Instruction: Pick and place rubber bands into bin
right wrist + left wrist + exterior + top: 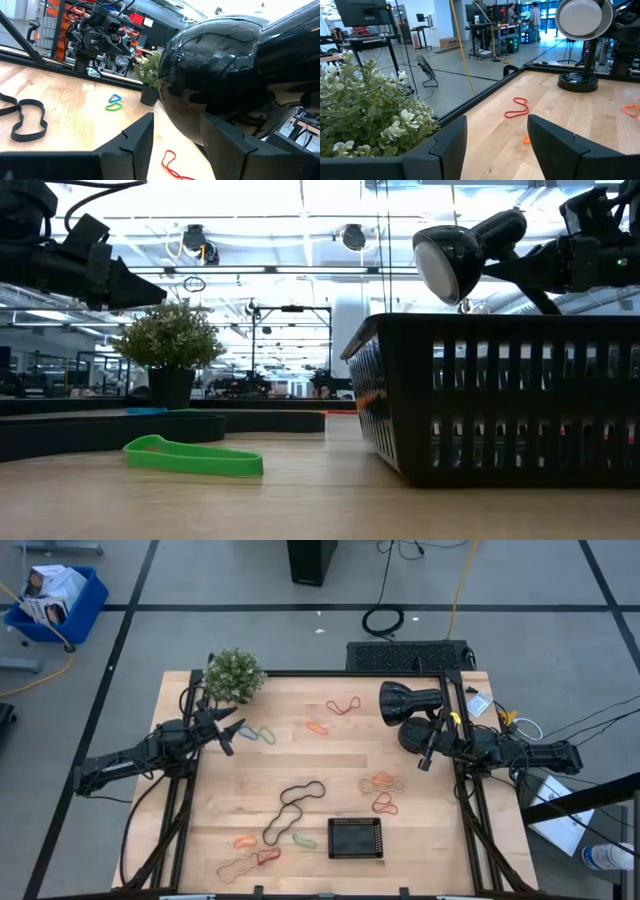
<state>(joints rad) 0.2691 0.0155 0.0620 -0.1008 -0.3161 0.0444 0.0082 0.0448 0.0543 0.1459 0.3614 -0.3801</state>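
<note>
Left gripper point(229, 733): I see it parted, holding nothing, just beside the potted plant point(234, 675).
Right gripper point(428, 752): parted, empty, right beside the black lamp point(410, 698).
Rubber bands: I see a red loop point(517, 107) ahead of the left gripper; a long black loop point(293, 808) lies between both grippers.
Bin point(356, 837): on the counter point(340, 755), well apart from both grippers.

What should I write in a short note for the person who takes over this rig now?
Left gripper: open, empty, raised near the plant.
Right gripper: open, empty, raised beside the lamp.
Bin: on the table's near side, seems empty.
Rubber bands: all on the table, among them the long black loop, a red one and a green one.
Done: nothing placed.
Left: every band.
</note>
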